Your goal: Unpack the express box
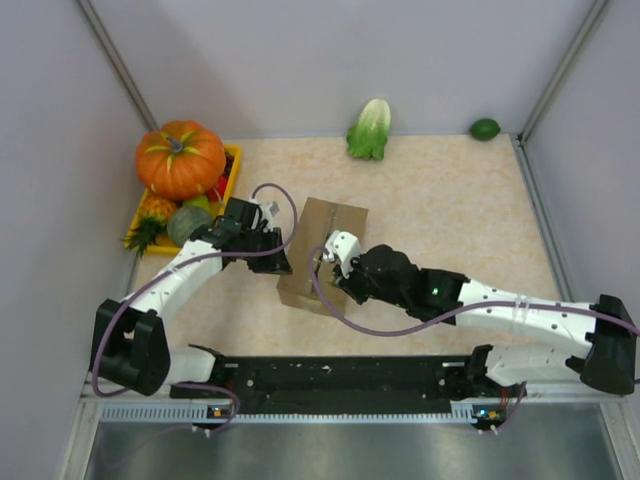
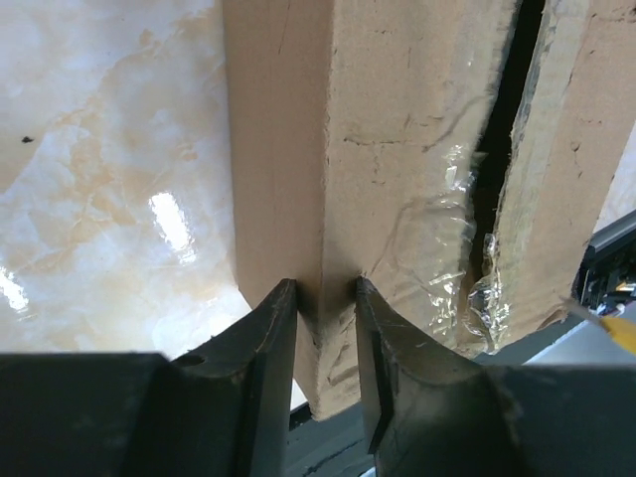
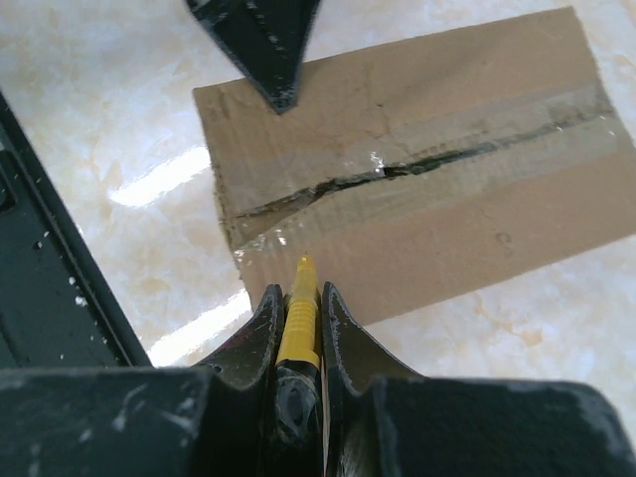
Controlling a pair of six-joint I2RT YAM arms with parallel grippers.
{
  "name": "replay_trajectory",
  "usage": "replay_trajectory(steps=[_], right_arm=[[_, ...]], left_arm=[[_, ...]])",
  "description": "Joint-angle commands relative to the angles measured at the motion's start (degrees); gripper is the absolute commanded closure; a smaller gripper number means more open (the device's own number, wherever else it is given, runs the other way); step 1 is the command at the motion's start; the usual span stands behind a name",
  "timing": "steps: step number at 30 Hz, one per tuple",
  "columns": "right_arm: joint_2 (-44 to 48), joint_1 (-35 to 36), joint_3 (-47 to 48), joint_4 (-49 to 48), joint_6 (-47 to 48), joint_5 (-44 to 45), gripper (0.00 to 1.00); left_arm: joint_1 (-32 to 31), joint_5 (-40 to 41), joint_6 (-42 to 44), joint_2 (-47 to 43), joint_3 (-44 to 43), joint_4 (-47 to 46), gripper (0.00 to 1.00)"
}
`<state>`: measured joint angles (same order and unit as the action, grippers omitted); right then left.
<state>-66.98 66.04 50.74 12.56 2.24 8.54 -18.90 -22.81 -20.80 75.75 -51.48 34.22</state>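
The brown cardboard express box (image 1: 322, 248) lies in the middle of the table, its taped centre seam slit open along its length (image 3: 417, 164). My left gripper (image 2: 326, 293) is partly open at the box's near left corner edge (image 2: 328, 328), one finger on each side of it. My right gripper (image 3: 300, 298) is shut on a yellow cutter (image 3: 298, 318), whose tip sits just over the box's near end, by the end of the slit. In the top view the right gripper (image 1: 335, 252) is over the box's near right part and the left gripper (image 1: 272, 245) is at its left side.
A yellow tray (image 1: 232, 160) at the back left holds a pumpkin (image 1: 180, 158), a pineapple and other produce. A cabbage (image 1: 370, 128) and a lime (image 1: 485, 128) lie at the back edge. Walls close in left and right. The black base rail (image 1: 330, 375) runs along the front.
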Motion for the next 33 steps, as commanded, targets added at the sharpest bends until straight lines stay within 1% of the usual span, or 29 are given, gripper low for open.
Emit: replay_trajectory(steps=[1, 4, 5, 7, 8, 9, 10, 11, 12, 14, 15, 16, 18, 19, 21, 23, 25, 28, 31, 32, 33], right_arm=[[2.99, -2.83, 4.98, -1.22, -5.48, 7.98, 1.0], [3.26, -7.32, 6.03, -2.1, -10.31, 7.2, 1.0], [2.74, -11.07, 6.21, -2.53, -12.41, 6.07, 1.0], [1.51, -14.69, 6.82, -3.59, -14.18, 5.18, 1.0], [0.55, -18.02, 7.18, -3.85, -15.76, 5.09, 1.0], [-1.81, -19.88, 8.31, -4.12, -16.47, 5.09, 1.0], [-3.23, -21.46, 9.19, -4.12, -16.91, 5.09, 1.0], [-4.64, -22.87, 10.07, -4.38, -17.61, 5.09, 1.0], [-7.96, -25.84, 11.82, -4.82, -17.62, 5.09, 1.0], [-11.57, -28.15, 13.85, -6.75, -17.62, 4.04, 1.0], [-13.59, -30.34, 16.9, -6.84, -17.71, 3.25, 1.0], [-17.97, -31.49, 18.67, -6.06, -17.88, 2.55, 1.0], [-21.86, -32.9, 24.11, -4.57, -18.15, 0.52, 1.0], [-25.62, -33.86, 25.71, -4.04, -18.15, -0.27, 1.0], [-28.8, -34.22, 30.09, -1.49, -17.45, -2.11, 1.0], [-32.41, -34.22, 32.74, 1.92, -16.66, -3.43, 1.0], [-33.82, -34.23, 35.47, 3.69, -15.69, -5.88, 1.0], [-35.59, -34.23, 37.67, 8.0, -14.81, -9.93, 1.0], [-34.98, -34.31, 36.63, 10.2, -14.81, -12.83, 1.0], [-34.62, -34.23, 35.32, 10.47, -15.16, -14.41, 1.0], [-33.84, -34.22, 34.61, 10.99, -15.42, -14.95, 1.0]], left_arm=[[0.0, 3.29, 0.76, -5.07, -3.53, 1.12, 0.58], [0.0, 5.22, -0.29, -7.79, -4.24, 0.85, 0.5], [0.0, 5.84, -0.64, -8.59, -4.24, 0.59, 0.5], [0.0, 8.21, -1.96, -10.96, -3.8, 0.41, 0.48], [0.0, 9.0, -2.4, -11.84, -3.1, 0.41, 0.49], [0.0, 9.88, -3.1, -13.33, -2.66, 0.76, 0.5], [0.0, 11.63, -4.94, -14.04, -2.22, 1.2, 0.53], [0.0, 12.52, -6.17, -14.74, -1.09, 1.81, 0.62], [0.0, 13.31, -7.66, -15.88, -0.55, 3.91, 0.7], [-0.09, 17.08, -12.58, -16.42, 1.11, 8.29, 0.81], [-0.09, 17.01, -13.38, -17.46, 1.91, 11.02, 0.89], [-0.09, 16.22, -13.83, -18.34, 2.96, 11.74, 0.91], [-0.18, 14.99, -14.18, -22.28, 6.12, 12.8, 0.93], [-0.18, 13.68, -13.57, -23.7, 7.09, 12.89, 0.94], [-0.18, 7.45, -12.52, -26.16, 9.29, 12.54, 0.95], [-0.61, 1.57, -11.99, -26.79, 11.04, 11.84, 0.97], [-1.58, -0.82, -11.81, -26.97, 12.54, 10.09, 0.97], [-4.48, -0.75, -12.77, -26.88, 14.04, 9.03, 0.98], [-5.27, -2.68, -14.09, -26.18, 16.5, 3.59, 0.97], [-5.27, -3.03, -14.53, -25.57, 17.63, -0.08, 0.96], [-5.36, -3.29, -15.32, -23.73, 17.91, -1.51, 0.96]])
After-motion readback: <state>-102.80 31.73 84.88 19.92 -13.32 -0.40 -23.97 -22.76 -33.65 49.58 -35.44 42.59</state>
